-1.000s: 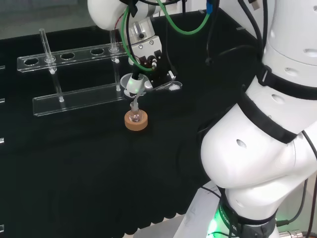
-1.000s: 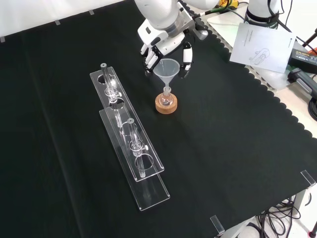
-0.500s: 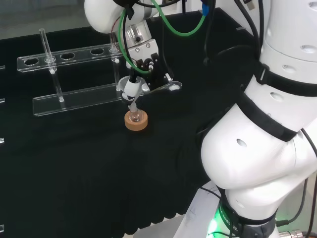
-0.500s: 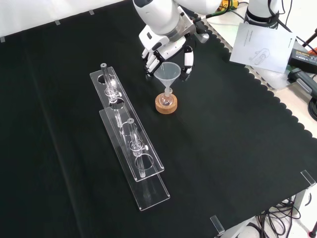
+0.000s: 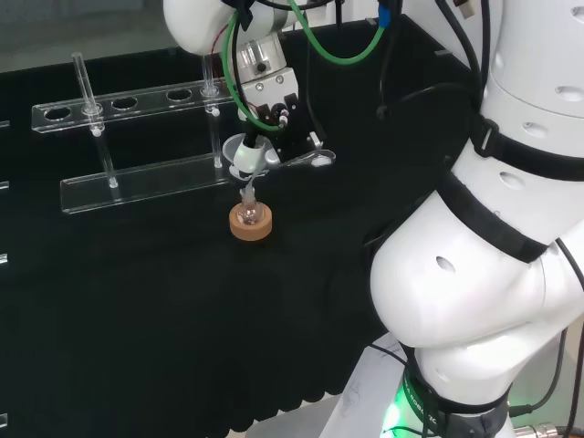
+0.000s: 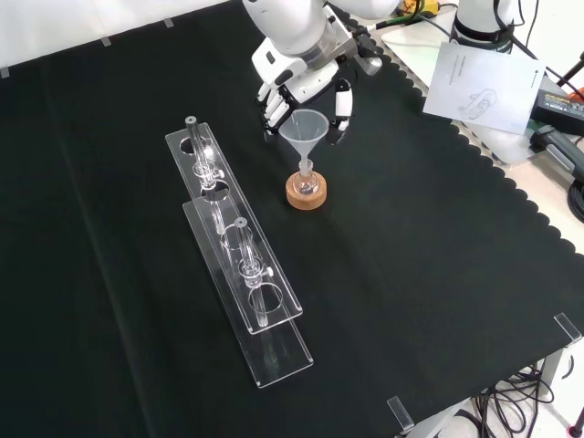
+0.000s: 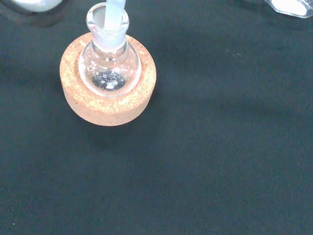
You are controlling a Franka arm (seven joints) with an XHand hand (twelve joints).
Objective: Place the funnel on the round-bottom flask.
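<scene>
The hand (image 6: 306, 84) has its fingers (image 6: 341, 108) curled around the rim of the funnel (image 6: 306, 132), holding it by the wide cone while the narrow stem hangs straight below the fingertips. In the wrist view that stem reaches into the mouth of the round-bottom flask (image 7: 108, 63), which sits directly under the fingers in a cork ring (image 7: 107, 83). The funnel is clear and thin-walled, so I judge it light, stiff and slippery, and likely to chip or tip if released off-centre; the cone's rim looks like the sensible place to hold it, since that leaves the stem free to slide down the neck. The flask is small, smooth glass with a rounded belly and a short flared neck, fragile and prone to rolling were it not cradled by the stand. The cork is coarse, grainy and tan, a thick low ring that should grip the matte black cloth (image 6: 411, 274). Out beyond the fingers, in the front view to the left, lies a long clear plastic rack (image 6: 233, 255) with glassy flat plates and round holes.
</scene>
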